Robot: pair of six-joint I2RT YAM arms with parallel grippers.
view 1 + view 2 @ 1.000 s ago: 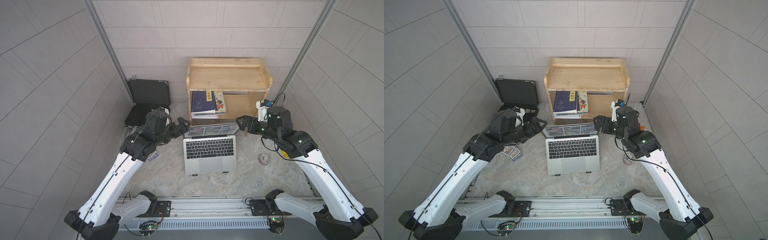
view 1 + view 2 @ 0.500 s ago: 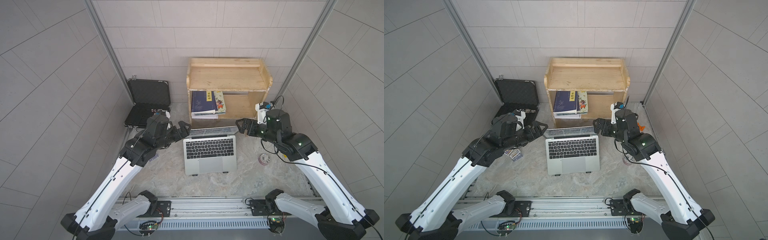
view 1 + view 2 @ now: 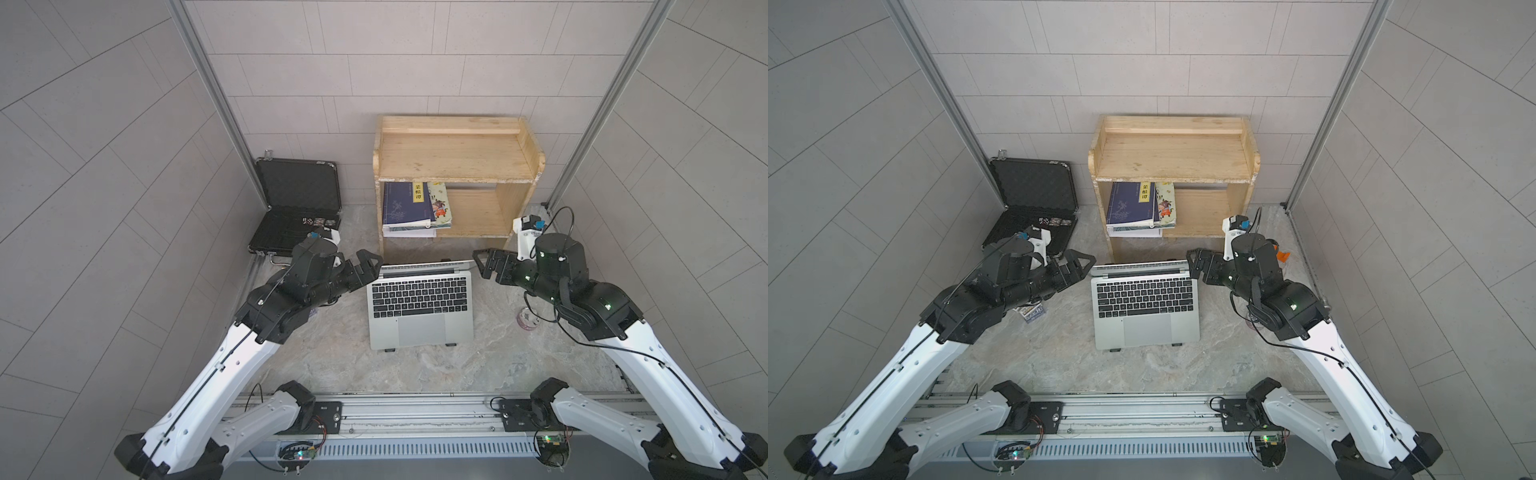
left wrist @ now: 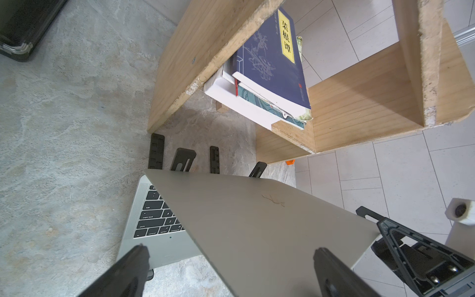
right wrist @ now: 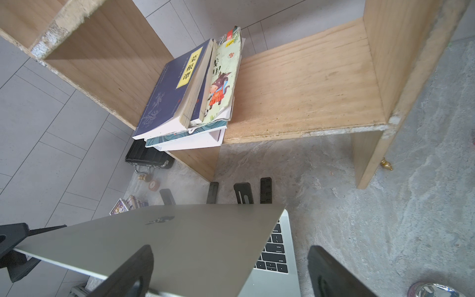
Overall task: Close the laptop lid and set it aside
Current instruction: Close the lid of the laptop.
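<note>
Laptop lid (image 3: 424, 267) tilted over keys; left fingers (image 3: 374, 257), right fingers (image 3: 486, 266) wide, straddling side edges; shelf (image 3: 453, 153) close behind.

I'm seeing the laptop (image 3: 419, 332) showing silver-grey with black keys, the surface (image 3: 340, 357) showing mottled grey-beige marbling, the shelf (image 3: 453, 153) showing pale wood-grain, a navy book (image 3: 401, 203) carrying a yellow label, and the briefcase (image 3: 297, 189) showing black.
</note>
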